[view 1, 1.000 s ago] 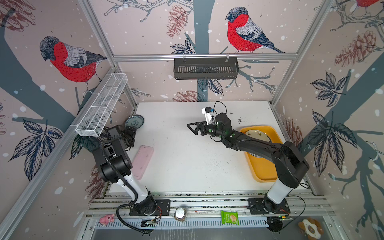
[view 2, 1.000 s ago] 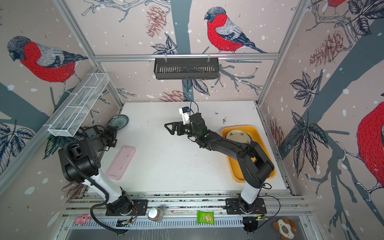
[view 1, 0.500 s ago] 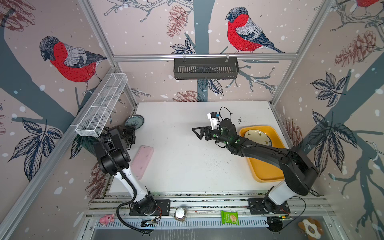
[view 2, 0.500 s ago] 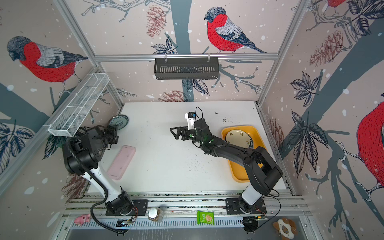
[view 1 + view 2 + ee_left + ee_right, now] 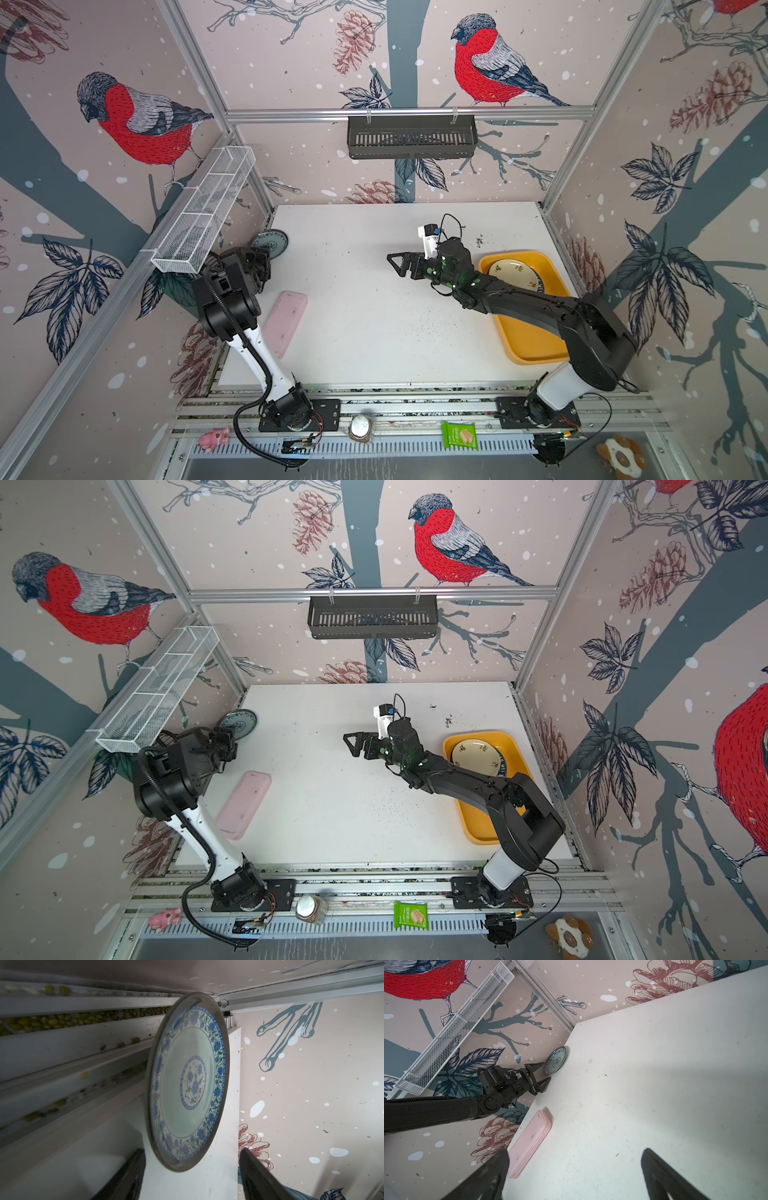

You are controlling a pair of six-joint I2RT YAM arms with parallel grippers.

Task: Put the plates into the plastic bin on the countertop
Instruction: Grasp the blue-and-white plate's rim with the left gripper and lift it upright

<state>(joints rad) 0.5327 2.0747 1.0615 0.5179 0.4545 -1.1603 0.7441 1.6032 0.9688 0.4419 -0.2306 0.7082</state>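
A blue-patterned plate (image 5: pixel 269 243) (image 5: pixel 187 1082) stands tilted at the left edge of the countertop (image 5: pixel 365 332), not far from the far-left corner. Its decorated face is turned toward the middle of the countertop and its back toward the left wall.

The left gripper (image 5: pixel 261 259) (image 5: pixel 547 1070) is at that same edge, just on the near side of the plate and pointing at it. Its fingers are apart. In the left wrist view the plate's nearest rim sits between the two fingertips: one fingertip is close beside the rim and the other is clearly off it. Neither can be seen pressing on the plate.

The right gripper (image 5: pixel 401 266) (image 5: pixel 356 744) hangs above the middle of the countertop, pointing toward the left edge. Its fingers are spread wide with nothing between them.

A yellow bin (image 5: pixel 536 345) lies along the right edge with its long side parallel to that edge. A cream plate (image 5: pixel 513 274) with a dark lettered rim lies flat in the bin's far half, and the right arm covers part of it. The near half of the bin shows bare yellow floor where the arm does not hide it.

A pink case (image 5: pixel 286 324) (image 5: pixel 529 1145) lies along the left edge, nearer the front than the tilted plate and well apart from it.
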